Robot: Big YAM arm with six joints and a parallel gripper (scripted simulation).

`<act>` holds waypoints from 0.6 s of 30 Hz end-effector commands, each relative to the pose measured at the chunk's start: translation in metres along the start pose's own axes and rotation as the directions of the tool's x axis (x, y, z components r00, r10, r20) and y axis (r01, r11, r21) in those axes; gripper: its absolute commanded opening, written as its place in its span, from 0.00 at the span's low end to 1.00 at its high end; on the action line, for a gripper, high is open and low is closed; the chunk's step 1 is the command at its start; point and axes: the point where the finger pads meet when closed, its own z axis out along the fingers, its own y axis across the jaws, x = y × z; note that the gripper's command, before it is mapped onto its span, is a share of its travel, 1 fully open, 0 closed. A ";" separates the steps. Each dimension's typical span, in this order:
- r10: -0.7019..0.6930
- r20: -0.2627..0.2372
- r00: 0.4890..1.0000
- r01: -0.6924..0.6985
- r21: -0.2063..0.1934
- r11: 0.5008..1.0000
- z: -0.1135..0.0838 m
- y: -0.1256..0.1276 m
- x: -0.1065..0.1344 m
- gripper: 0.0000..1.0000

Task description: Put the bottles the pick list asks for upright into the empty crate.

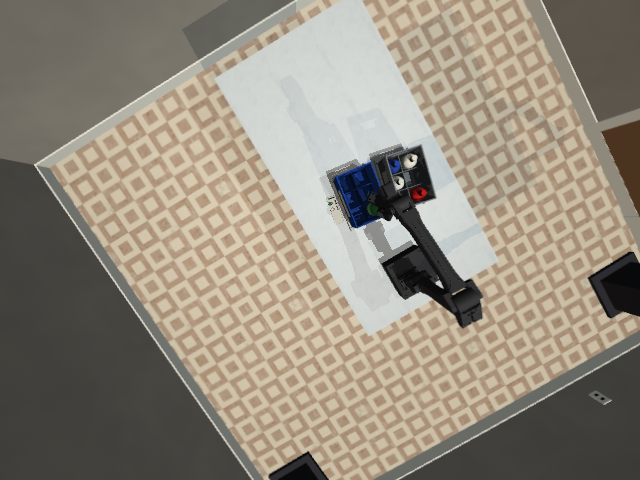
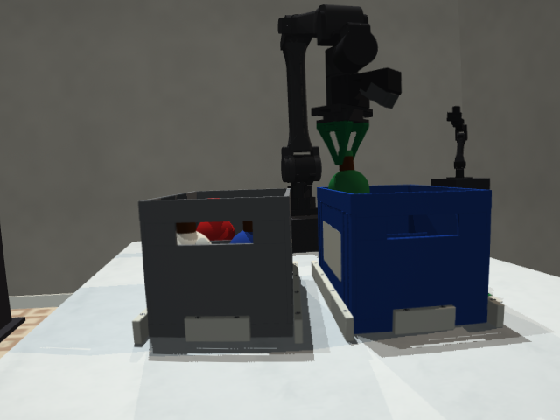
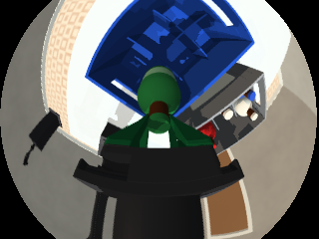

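The gripper point(image 2: 346, 158), at upper centre of the exterior view, clenches the brown neck of a green bottle point(image 2: 348, 182), upright and mostly sunk inside the blue crate point(image 2: 420, 262). The grey crate point(image 2: 217, 280) stands beside it at left, holding other bottles.

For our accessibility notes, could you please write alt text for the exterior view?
A black robot arm's green tool grips the neck of a green bottle, mostly sunk inside a blue crate. To its left stands a dark grey crate holding white, red and blue bottles, both on a pale table.
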 end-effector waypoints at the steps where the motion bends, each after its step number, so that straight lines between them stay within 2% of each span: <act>1: -0.008 0.069 0.998 0.006 0.042 0.999 -0.011 -0.014 -0.021 0.00; 5: -0.009 0.079 0.997 0.005 0.049 0.999 -0.013 -0.013 -0.019 0.00; 9: -0.008 0.054 0.998 0.006 0.032 0.999 0.003 -0.011 -0.016 0.00; 11: -0.008 0.054 0.998 0.006 0.032 0.999 0.003 -0.011 -0.016 0.00; 12: -0.010 0.095 0.995 0.004 0.060 0.998 -0.015 -0.017 -0.025 0.00; 13: -0.010 0.094 0.995 0.004 0.060 0.998 -0.014 -0.017 -0.025 0.00; 14: -0.010 0.091 0.996 0.004 0.058 0.998 -0.012 -0.016 -0.024 0.00; 17: -0.008 0.044 0.999 0.007 0.024 1.000 0.014 -0.008 -0.012 0.00; 18: -0.008 0.052 0.999 0.006 0.030 1.000 0.011 -0.011 -0.016 0.00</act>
